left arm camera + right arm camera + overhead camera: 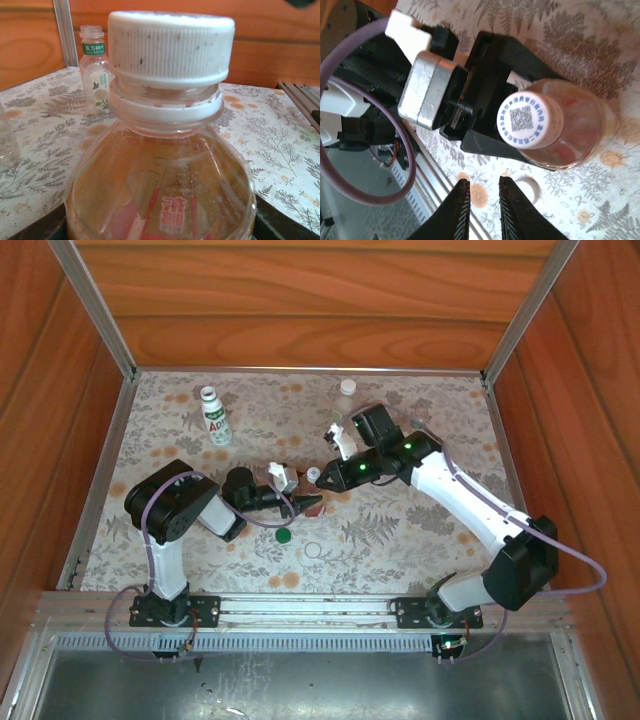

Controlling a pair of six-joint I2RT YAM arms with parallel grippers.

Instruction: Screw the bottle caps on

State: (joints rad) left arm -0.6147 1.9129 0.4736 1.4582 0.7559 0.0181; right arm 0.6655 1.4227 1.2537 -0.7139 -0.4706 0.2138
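Note:
My left gripper point(303, 503) is shut on the amber bottle point(160, 190) with a red label, holding it upright near the table's middle. A white ribbed cap point(170, 45) sits on the bottle's neck; from above it shows a printed code point(530, 119). The left gripper's black fingers point(490, 145) press the bottle's sides. My right gripper point(482, 200) hovers nearly shut just beside the cap, with nothing between its fingers. A dark green cap point(284, 535) and a clear cap point(316, 551) lie on the table in front. The white bottle point(214, 415) stands at the back left, uncapped.
A clear bottle with a greenish label point(95, 70) stands uncapped further back. Another white cap point(347, 386) sits on a clear bottle by the back wall. Wooden walls and aluminium posts point(100, 315) enclose the table; a metal rail point(300, 605) runs along the near edge.

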